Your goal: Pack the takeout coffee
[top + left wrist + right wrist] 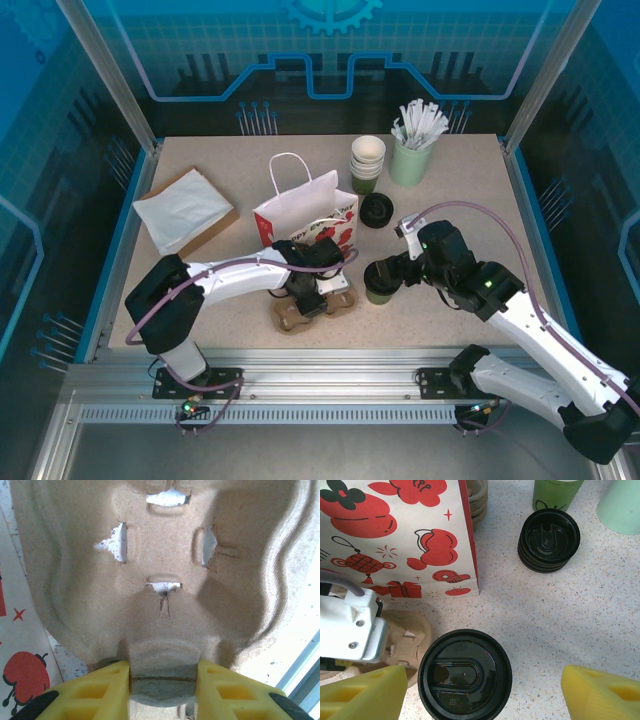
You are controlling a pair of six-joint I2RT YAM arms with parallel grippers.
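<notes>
The takeout coffee [380, 281], a dark cup with a black lid [465, 675], stands upright on the table right of a brown pulp cup carrier [312, 304]. My right gripper [482, 685] hovers open over it; the cup sits between the yellow fingers [365, 695], nearer the left one, and touches neither. In the top view that gripper [393, 272] is just right of the cup. My left gripper [162, 680] is closing on the raised middle tab of the carrier [165, 555], with both yellow fingers at its sides. Seen from above, the left gripper [306, 293] sits over the carrier.
A white paper bag with red prints [305, 215] stands just behind the carrier. A stack of black lids [377, 210], nested lidless cups [367, 160] and a pale green cup of white sticks [410, 160] are at the back right. Flat bags [182, 210] lie back left.
</notes>
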